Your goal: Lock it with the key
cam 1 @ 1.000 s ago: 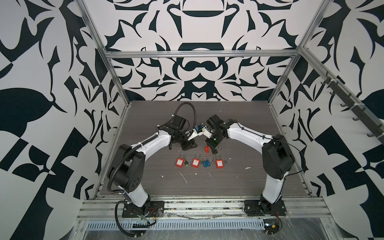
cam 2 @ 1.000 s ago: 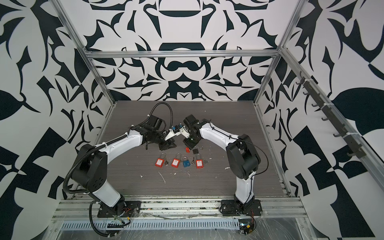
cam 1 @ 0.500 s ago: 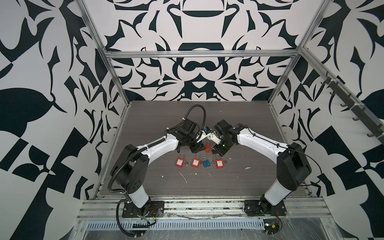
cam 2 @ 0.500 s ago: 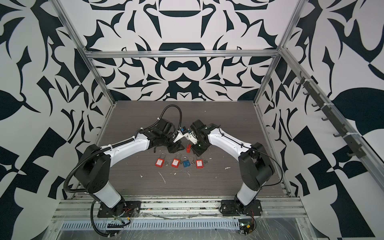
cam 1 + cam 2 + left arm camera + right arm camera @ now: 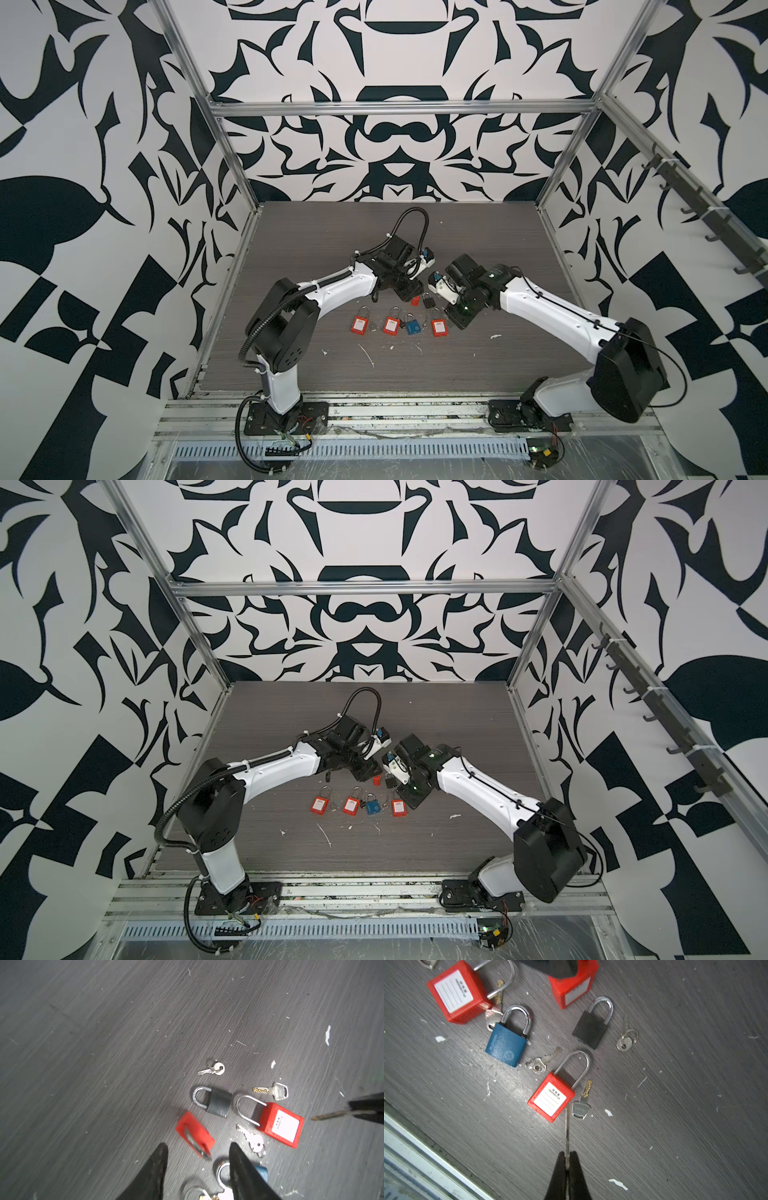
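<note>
Over the worktop (image 5: 332, 232) left arm (image 5: 332, 289) and right arm (image 5: 548, 307) angle inward, wrists down; left tool (image 5: 198, 1145) gapes empty by a red padlock (image 5: 194, 1136), right tool (image 5: 568, 1155) pinches a key (image 5: 567, 1132).

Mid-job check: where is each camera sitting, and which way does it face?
Both top views: high at the front, looking down at the table; both arms whole.
Left wrist: above the padlocks, facing down; open left gripper shows.
Right wrist: facing down; right gripper shut on a key.
Shared: black padlock in both wrist views.

Black-and-white patterned walls (image 5: 390, 62), aluminium frame (image 5: 399, 109), dark grey wood-grain tabletop (image 5: 332, 232) with white flecks (image 5: 368, 355).
</note>
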### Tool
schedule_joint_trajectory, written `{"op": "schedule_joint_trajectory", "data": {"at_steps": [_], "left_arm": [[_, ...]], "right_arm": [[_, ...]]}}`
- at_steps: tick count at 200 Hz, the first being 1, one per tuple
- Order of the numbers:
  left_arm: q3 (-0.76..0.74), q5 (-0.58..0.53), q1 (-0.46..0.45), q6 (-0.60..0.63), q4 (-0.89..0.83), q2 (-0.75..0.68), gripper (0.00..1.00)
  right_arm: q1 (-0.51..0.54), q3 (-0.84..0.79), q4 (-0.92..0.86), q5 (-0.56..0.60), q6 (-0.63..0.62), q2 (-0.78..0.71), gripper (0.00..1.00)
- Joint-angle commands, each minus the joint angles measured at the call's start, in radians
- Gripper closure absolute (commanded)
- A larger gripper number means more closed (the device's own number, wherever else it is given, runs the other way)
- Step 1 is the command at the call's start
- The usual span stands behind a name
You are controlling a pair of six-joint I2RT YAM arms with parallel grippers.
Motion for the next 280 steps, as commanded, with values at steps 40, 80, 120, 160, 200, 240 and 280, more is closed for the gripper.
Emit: {"op": "schedule_joint_trajectory", "data": {"at_steps": [40, 80, 120, 160, 200, 240, 280], "left_arm": [[0.078, -0.058, -0.009, -0.035, -0.1, 0.067, 0.61], [0.088, -0.042, -0.009, 0.0, -0.14, 0.068, 0.76], [0.111, -0.021, 0.008, 0.055, -0.179, 0.073, 0.89], [0.16, 0.125, 0.082, 0.117, -0.253, 0.085, 1.0], [0.258, 0.355, 0.178, 0.268, -0.462, 0.135, 1.0], [0.341, 0.496, 0.236, 0.375, -0.621, 0.213, 1.0], [0.443, 0.572, 0.245, 0.462, -0.732, 0.316, 1.0]], "right_arm": [[-0.021, -0.015, 0.002, 0.026, -0.025, -0.018, 1.0], [-0.023, -0.017, 0.006, 0.024, -0.023, -0.009, 1.0], [-0.022, -0.008, 0.012, 0.021, -0.008, 0.004, 1.0], [-0.023, 0.009, 0.025, 0.017, 0.034, 0.017, 1.0], [-0.023, 0.025, 0.077, 0.002, 0.165, 0.035, 1.0], [-0.024, 0.039, 0.153, -0.034, 0.279, 0.07, 1.0], [-0.022, 0.057, 0.232, -0.074, 0.377, 0.104, 1.0]]}}
